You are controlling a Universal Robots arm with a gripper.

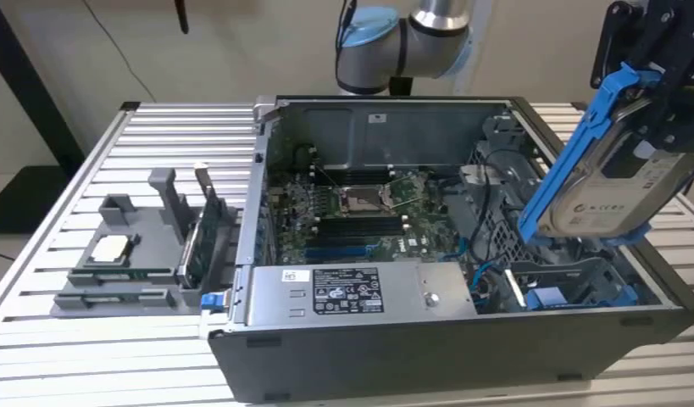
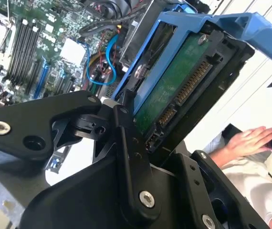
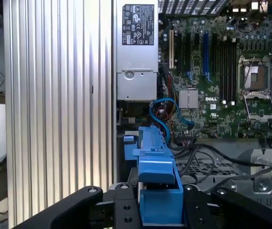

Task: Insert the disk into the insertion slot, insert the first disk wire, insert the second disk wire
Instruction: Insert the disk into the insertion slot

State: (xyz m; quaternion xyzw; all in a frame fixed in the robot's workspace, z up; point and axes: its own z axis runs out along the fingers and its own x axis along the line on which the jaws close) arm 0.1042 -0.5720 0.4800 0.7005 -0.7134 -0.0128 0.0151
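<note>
My black gripper (image 1: 654,80) is shut on the disk (image 1: 613,182), a silver-grey drive with a white label in a bright blue carrier. It hangs tilted over the open computer case's side at the exterior view's right. Below it lies the insertion slot (image 1: 573,284), a grey bay with blue parts at the case's near corner. In the second wrist view the disk's green board and connectors (image 2: 174,90) face the camera, with a black finger (image 2: 126,129) against the carrier. The first wrist view has the blue carrier (image 3: 157,181) edge-on in the gripper (image 3: 159,202). Blue disk wires (image 3: 167,112) curl beside the bay.
A grey power-supply box (image 1: 347,292) fills the case's near side, with the motherboard (image 1: 358,212) behind it. A grey parts holder (image 1: 126,254) stands on the slatted table (image 1: 154,136) at the exterior view's left. A person's hands (image 2: 250,140) are in the second wrist view.
</note>
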